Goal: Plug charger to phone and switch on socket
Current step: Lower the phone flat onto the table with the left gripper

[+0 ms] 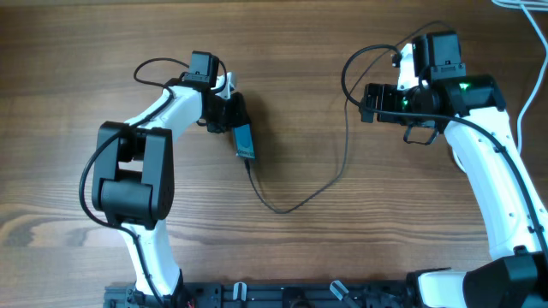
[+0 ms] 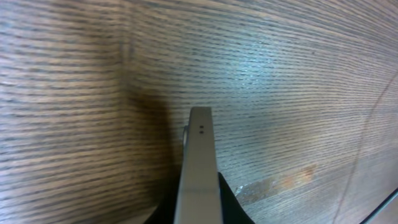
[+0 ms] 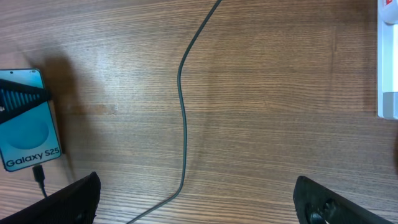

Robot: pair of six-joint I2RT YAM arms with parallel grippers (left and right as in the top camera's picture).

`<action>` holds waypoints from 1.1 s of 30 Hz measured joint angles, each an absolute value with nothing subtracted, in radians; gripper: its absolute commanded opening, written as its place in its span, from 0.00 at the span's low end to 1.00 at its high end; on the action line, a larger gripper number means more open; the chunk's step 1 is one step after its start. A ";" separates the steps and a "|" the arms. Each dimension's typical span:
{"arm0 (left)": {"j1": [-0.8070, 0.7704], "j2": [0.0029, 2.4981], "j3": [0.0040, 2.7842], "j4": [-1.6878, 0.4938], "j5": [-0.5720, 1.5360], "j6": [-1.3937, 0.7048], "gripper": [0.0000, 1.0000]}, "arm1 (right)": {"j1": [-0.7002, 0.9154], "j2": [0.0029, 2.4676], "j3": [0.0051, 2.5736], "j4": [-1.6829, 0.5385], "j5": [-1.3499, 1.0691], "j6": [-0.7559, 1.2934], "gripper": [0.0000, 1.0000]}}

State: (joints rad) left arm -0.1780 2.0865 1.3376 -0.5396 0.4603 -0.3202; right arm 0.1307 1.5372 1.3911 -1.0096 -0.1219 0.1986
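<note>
The phone has a turquoise face and is held on edge over the table by my left gripper, which is shut on it. In the left wrist view its pale edge stands between my black fingers. In the right wrist view its face reads "Galaxy S25". The charger cable is thin and black. Its plug tip meets the phone's lower end; I cannot tell if it is seated. My right gripper is open and empty above the cable. The white socket with a red mark lies at the right edge.
The socket lies partly under my right arm at the back right. A thick white cord runs off the top right corner. The cable loops over the wooden table between the two arms.
</note>
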 measured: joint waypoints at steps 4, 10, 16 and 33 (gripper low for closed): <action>-0.181 2.087 1.338 -0.543 0.450 -0.324 0.09 | 0.131 1.537 1.391 -1.011 -0.122 0.199 1.00; -0.183 2.087 1.342 -0.558 0.447 -0.328 0.26 | 0.131 1.537 1.391 -1.014 -0.122 0.199 1.00; -0.183 2.087 1.353 -0.576 0.453 -0.328 0.28 | 0.131 1.537 1.391 -1.015 -0.121 0.198 1.00; -0.188 2.066 1.369 -0.688 0.364 -0.329 0.44 | 0.131 1.537 1.391 -1.023 -0.122 0.196 1.00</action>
